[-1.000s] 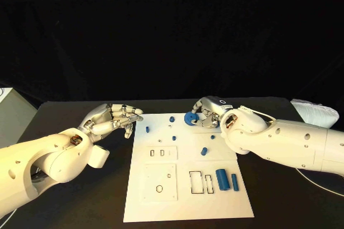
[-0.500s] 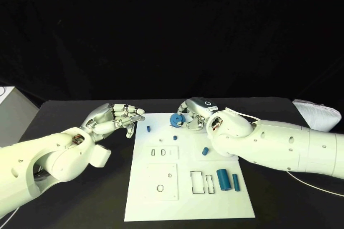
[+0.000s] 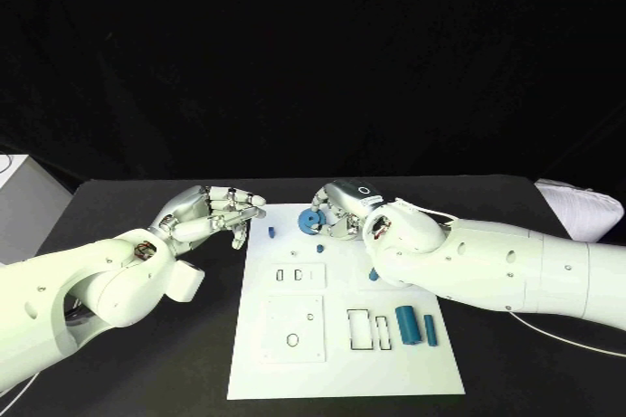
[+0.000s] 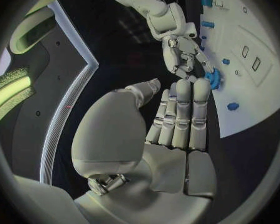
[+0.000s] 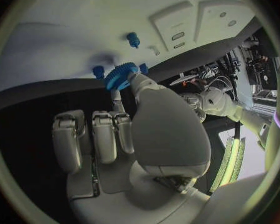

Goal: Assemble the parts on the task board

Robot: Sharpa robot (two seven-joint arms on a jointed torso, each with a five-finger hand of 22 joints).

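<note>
The white task board (image 3: 346,354) lies in the middle of the black table. My right hand (image 3: 345,206) hovers over the board's far left part and pinches a blue gear (image 3: 312,221) in its fingertips; the right wrist view shows the gear (image 5: 120,75) just above the board (image 5: 65,35). My left hand (image 3: 213,214) hangs by the board's far left corner, holding nothing, a short gap from the gear (image 4: 212,78). Small blue pegs (image 3: 271,231) (image 3: 317,249) (image 3: 374,274) stand on the board. Two blue cylinders (image 3: 408,325) (image 3: 430,329) lie at its right side.
Outlined rectangular slots (image 3: 298,274) (image 3: 365,331) and a square plate with holes (image 3: 294,328) mark the board's near half. A white cloth-like thing (image 3: 581,200) sits at the table's right edge, and a pale box (image 3: 16,195) at its left edge.
My right hand has carried the blue gear leftward along the board's far edge, closer to my left hand. The left hand has hardly moved.
</note>
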